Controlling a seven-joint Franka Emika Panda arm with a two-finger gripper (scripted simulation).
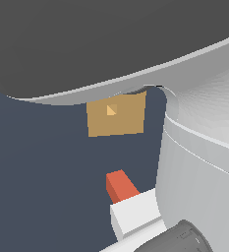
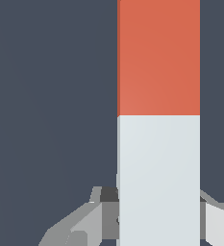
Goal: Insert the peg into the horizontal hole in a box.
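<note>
The peg [image 2: 158, 120] fills the wrist view, with an orange-red half and a white half. My gripper [image 2: 159, 214] is shut on the white half, with a grey finger [image 2: 96, 216] pressed against each side. In the exterior view the peg [image 1: 128, 202] shows at the lower middle, its orange-red end pointing toward the tan box [image 1: 117, 118]. The box stands farther back, apart from the peg. Its small square hole [image 1: 111, 109] faces this way, lighter orange inside. My fingers are hidden behind the arm in the exterior view.
The arm's large white and dark grey body [image 1: 199, 147] covers the top and the exterior view's right side and hides the box's upper edge. The dark blue-grey floor [image 1: 42, 172] lies under everything.
</note>
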